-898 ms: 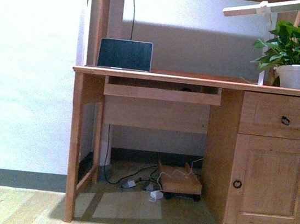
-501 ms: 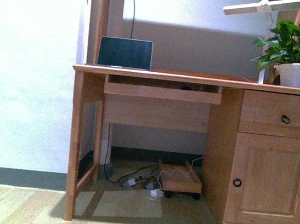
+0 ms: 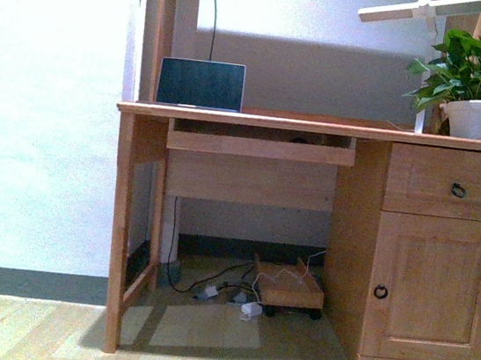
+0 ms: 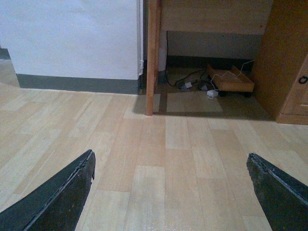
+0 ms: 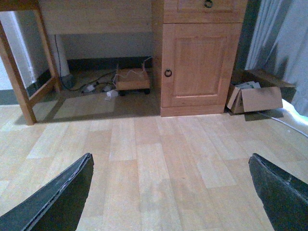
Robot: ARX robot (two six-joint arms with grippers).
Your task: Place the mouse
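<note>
A small dark hump shows above the front board of the pull-out tray, under the desktop. It is too small to tell for sure that it is the mouse. Neither arm appears in the front view. In the left wrist view my left gripper is open above bare wood floor, with nothing between its dark fingers. My right gripper is likewise open over the floor, fingers wide apart and holding nothing. Both grippers are well short of the desk.
A laptop stands open on the desktop's left, a potted plant and a white lamp arm on its right. Drawer and cupboard door fill the desk's right. Cables and a wheeled wooden stand lie underneath. A cardboard box sits beside the cupboard.
The desk sits very slightly higher in the front view than before. Nothing else has visibly moved.
</note>
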